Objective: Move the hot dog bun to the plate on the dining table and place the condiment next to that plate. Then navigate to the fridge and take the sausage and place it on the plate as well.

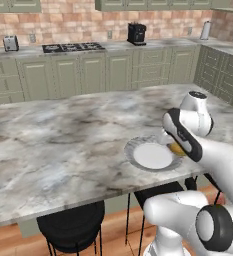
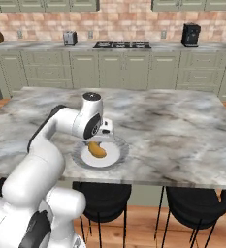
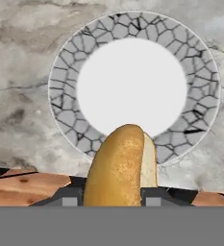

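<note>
My gripper (image 3: 117,196) is shut on the hot dog bun (image 3: 120,166), a golden oblong bun that hangs between the dark fingers (image 3: 65,197). It hovers just above the near edge of the plate (image 3: 60,91), which has a white centre and a grey speckled rim. From the right base view the hot dog bun (image 2: 97,150) is over the plate (image 2: 80,157), under the gripper (image 2: 100,142). The left base view shows the hot dog bun (image 1: 176,148) at the right side of the plate (image 1: 134,150). The plate rests on the dining table (image 1: 63,140). The condiment, fridge and sausage are out of view.
The plate lies close to the marble table's near edge (image 2: 148,181). Black stools (image 2: 102,198) (image 2: 194,203) stand under that edge. Behind the table runs a counter with a hob (image 1: 73,47), a toaster (image 1: 10,43) and a black coffee machine (image 1: 136,34).
</note>
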